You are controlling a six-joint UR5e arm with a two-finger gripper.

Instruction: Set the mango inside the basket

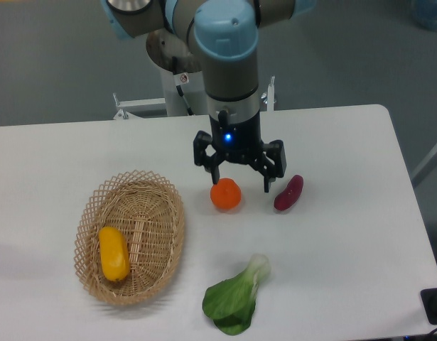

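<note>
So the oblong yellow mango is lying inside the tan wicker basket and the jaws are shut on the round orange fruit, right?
Not quite. The camera view shows the jaws open, standing above the round orange fruit without gripping it. The oblong yellow mango does lie inside the tan wicker basket.

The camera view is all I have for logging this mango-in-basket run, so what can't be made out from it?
- Camera view: the arm's upper links are cut off by the top edge.
- The gripper is open above the orange; its height over the table can't be judged.
- The mango lies in the basket; its underside is hidden.
- A dark object is cut off at the right edge.
</note>
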